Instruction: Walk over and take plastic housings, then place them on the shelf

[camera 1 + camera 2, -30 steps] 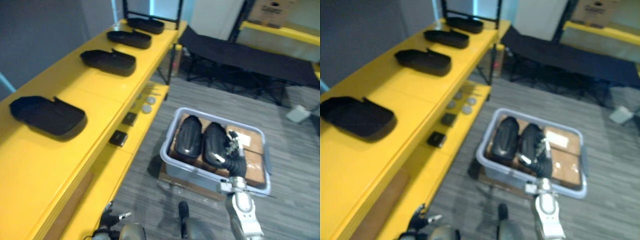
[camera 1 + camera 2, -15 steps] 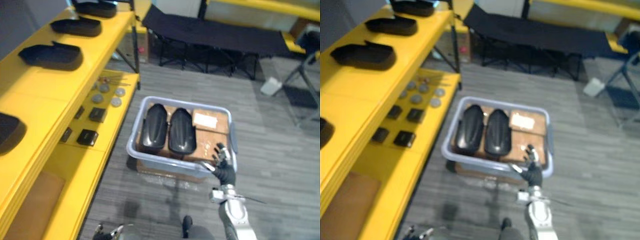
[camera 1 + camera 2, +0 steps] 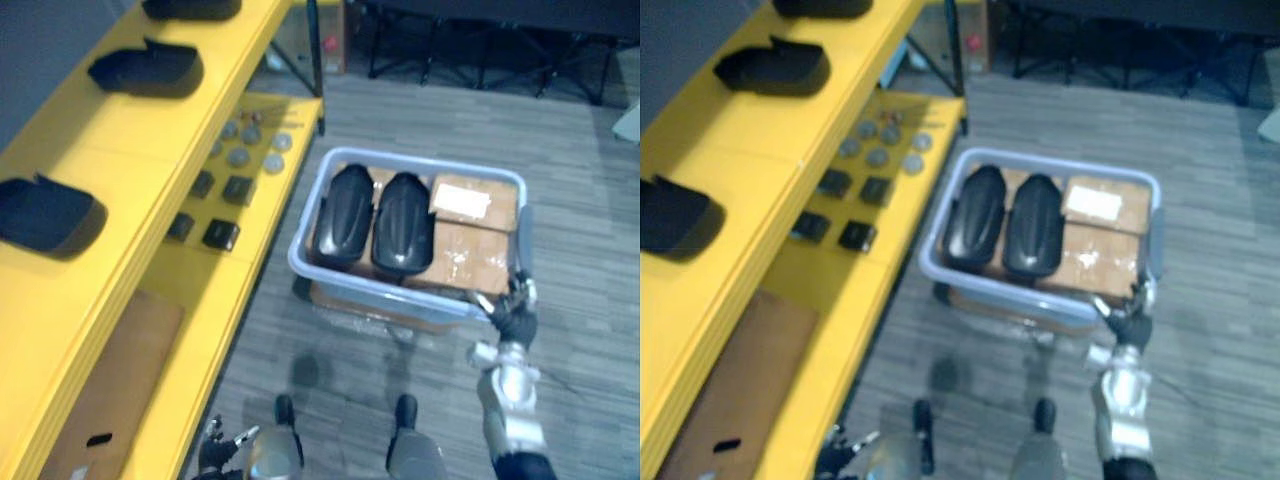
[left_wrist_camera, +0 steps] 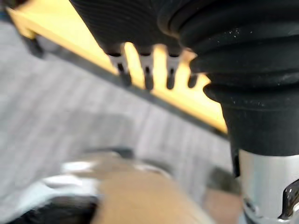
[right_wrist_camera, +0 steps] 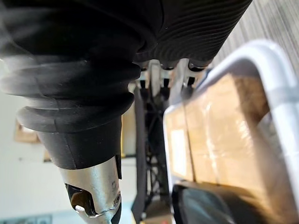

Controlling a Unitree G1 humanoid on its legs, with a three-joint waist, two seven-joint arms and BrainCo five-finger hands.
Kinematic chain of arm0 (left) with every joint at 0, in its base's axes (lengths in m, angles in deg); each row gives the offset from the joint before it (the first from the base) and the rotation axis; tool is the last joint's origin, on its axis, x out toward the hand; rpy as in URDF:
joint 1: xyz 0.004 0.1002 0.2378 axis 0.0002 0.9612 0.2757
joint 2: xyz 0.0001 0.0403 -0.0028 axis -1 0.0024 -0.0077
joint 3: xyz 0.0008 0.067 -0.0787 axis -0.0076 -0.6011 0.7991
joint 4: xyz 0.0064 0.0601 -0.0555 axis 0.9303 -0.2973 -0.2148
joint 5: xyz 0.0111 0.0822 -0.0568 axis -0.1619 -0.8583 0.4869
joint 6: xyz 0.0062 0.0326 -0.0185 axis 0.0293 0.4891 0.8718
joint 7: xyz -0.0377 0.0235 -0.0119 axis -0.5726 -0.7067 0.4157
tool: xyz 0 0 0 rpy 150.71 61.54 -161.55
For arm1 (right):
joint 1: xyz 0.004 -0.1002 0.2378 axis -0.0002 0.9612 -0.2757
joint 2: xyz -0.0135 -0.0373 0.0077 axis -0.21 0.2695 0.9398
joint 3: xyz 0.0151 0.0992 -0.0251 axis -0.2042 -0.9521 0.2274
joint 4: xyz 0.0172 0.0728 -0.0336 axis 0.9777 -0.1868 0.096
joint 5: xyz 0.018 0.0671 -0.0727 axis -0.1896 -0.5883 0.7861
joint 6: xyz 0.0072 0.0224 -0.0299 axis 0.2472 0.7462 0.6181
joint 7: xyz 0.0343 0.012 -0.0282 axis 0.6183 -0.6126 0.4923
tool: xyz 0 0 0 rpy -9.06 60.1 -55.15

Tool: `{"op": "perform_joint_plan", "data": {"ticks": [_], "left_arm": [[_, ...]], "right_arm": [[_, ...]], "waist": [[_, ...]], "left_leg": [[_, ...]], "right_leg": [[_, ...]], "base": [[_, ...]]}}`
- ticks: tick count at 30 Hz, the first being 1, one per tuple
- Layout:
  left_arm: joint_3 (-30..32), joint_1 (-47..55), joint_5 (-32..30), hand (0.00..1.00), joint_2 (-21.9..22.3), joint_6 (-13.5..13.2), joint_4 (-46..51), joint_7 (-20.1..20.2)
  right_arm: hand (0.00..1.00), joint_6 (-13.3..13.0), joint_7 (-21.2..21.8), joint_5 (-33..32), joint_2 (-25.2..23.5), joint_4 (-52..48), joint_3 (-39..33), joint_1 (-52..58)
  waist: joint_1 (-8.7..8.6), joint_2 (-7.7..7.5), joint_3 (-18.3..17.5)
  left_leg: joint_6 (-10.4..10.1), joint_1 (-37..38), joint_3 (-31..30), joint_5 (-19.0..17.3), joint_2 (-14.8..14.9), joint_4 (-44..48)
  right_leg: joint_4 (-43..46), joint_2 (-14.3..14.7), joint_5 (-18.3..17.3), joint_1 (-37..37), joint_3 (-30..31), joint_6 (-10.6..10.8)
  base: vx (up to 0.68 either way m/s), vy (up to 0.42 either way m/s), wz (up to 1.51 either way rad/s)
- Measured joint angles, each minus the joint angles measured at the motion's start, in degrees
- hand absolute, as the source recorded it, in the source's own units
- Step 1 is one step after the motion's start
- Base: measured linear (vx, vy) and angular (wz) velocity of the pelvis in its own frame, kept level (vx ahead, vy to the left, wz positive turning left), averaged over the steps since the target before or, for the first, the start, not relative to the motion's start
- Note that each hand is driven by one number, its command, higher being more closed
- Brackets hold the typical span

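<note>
Plastic housings, two glossy black rounded shells, lie side by side in the left half of the grey tote on the floor, with flat cardboard boxes in its right half. I see my right hand raised at the tote's near right corner, fingers loosely spread and holding nothing; I cannot tell whether it touches the rim. My left hand hangs low beside the yellow shelf, fingers straight and empty. Open black trays sit along the shelf's top.

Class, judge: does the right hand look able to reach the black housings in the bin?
Probably yes: the right hand is at the near rim of the bin, housings lie uncovered, only flat cardboard between.
</note>
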Motion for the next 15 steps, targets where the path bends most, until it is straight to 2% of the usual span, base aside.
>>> {"op": "perform_joint_plan", "data": {"ticks": [4,7,9,10,15], "left_arm": [[-1.19,-0.55,2.34,0.0,0.67,-0.16,0.0,0.17],[-2.98,-0.55,3.09,0.0,1.13,-1.23,-0.42,0.86],[-3.94,-0.57,4.57,0.0,1.19,-1.48,-0.4,1.3],[-4.54,-0.56,4.66,0.0,1.77,-1.61,-0.78,1.56],[-6.66,-0.54,6.76,0.0,1.97,-3.11,-2.09,2.03]], "right_arm": [[0.0,0.3,-2.12,-2.02,8.26,11.19,-2.13,-12.69],[0.0,1.03,-6.05,-2.1,14.88,19.48,-2.02,-21.12],[0.0,1.37,-8.51,-2.1,17.48,22.49,-1.97,-25.16],[0.0,2.59,-9.89,-1.97,20.1,25.14,-1.82,-28.53],[0.0,6.34,-9.52,-2.0,24.81,30.94,1.91,-32.66]], "waist": [[0.84,2.07,1.93],[2.41,3.98,2.96],[3.39,4.81,3.6],[3.7,6.03,4.4],[4.15,7.33,4.96]], "left_leg": [[1.37,-3.26,-2.46,1.27,-1.02,0.36],[1.56,-5.01,-4.07,1.3,-1.62,1.3],[1.67,-5.7,-4.44,1.23,-1.86,1.75],[1.97,-5.78,-4.89,1.05,-2.36,2.14],[2.77,-8.21,-5.67,0.38,-3.63,4.72]], "right_leg": [[0.04,-0.64,1.08,-1.26,-1.97,0.64],[0.68,-1.18,1.19,-2.13,-2.91,0.79],[1.25,-1.48,1.18,-2.74,-3.06,0.8],[2.29,-2.04,1.09,-2.85,-3.39,0.9],[4.99,-3.71,-0.05,-4.73,-4.08,1.4]], "base": [[0.0,0.027,0.34],[0.01,0.022,0.18],[-0.01,0.029,0.11],[-0.03,0.031,0.14],[-0.05,0.036,0.11]]}}
